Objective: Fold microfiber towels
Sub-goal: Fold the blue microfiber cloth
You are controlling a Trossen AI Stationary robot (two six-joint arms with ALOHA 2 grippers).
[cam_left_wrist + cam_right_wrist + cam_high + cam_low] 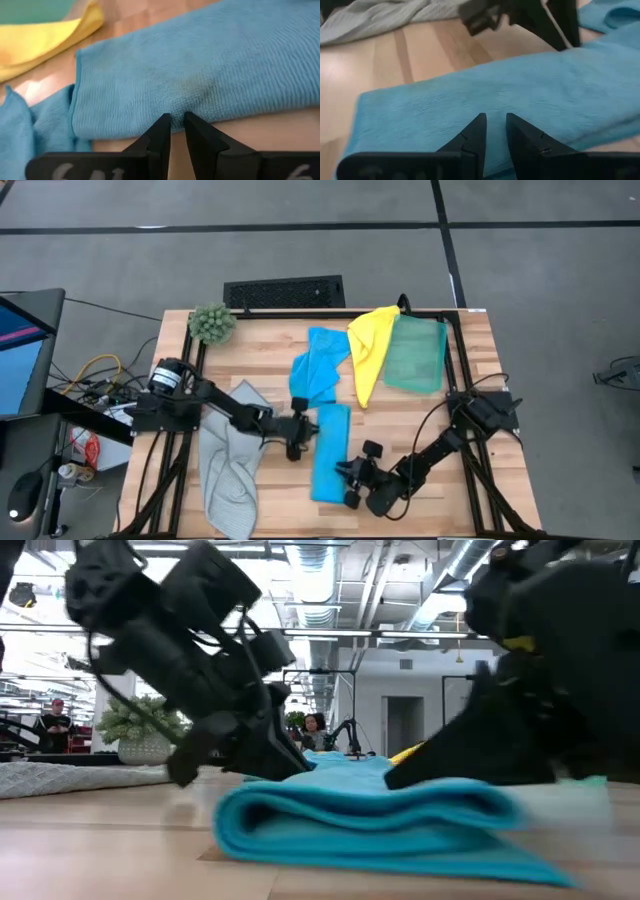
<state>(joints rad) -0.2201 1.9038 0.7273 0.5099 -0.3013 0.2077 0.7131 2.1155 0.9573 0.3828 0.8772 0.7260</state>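
A bright blue towel (330, 452), folded into a long strip, lies flat on the table near the front middle; it also shows in the low view (380, 825). My left gripper (300, 436) is at its left long edge, with its fingers nearly together in the left wrist view (177, 120). My right gripper (350, 476) is at the right long edge, nearer the front, with its fingers nearly together in the right wrist view (495, 120). A second blue towel (318, 365), a yellow one (370, 350), a teal one (415, 355) and a pale grey one (228, 460) lie loose. My left gripper has its fingertips on the folded towel's left long edge (175, 107), coming level from the table's left, across the strip. The towel lies flat on the table. One layer or several, I cannot tell. My right gripper has its fingertips over the towel's right long edge (492, 102), coming low from the table's right, across the strip. The towel lies flat on the table. The fingers hide the exact spot.
The grey towel lies crumpled under my left arm at the front left. A fuzzy green plant (212, 323) stands at the far left corner. The other blue towel, the yellow and the teal fill the far middle and right. Bare wood shows at the front right (450, 490).
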